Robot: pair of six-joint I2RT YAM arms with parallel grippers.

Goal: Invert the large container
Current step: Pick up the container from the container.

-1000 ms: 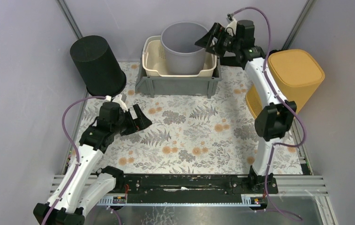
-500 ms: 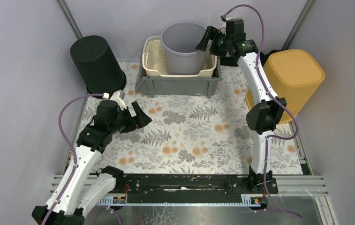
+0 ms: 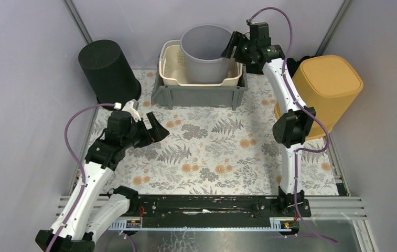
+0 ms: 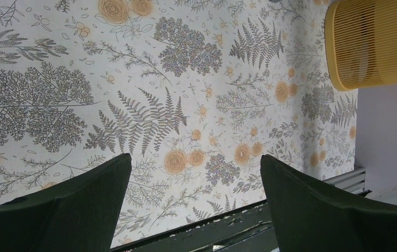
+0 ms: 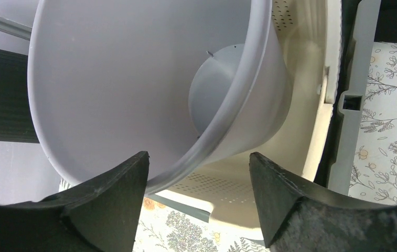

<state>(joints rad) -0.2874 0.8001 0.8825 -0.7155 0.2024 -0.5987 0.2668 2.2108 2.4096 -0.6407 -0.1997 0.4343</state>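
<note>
Bucket (image 3: 205, 50): smooth grey plastic, rnd.

Large grey round container (image 3: 204, 52) upright, mouth up, empty; nested in cream perforated basket (image 3: 171, 64) inside grey crate (image 3: 199, 97)

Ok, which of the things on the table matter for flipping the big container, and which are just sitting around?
In the job: grey bucket, mouth up inside the basket; right gripper, jaws open astride its rim.
Just lying about: cream basket; grey crate; black bin; yellow bin; left gripper, open over the cloth.
</note>
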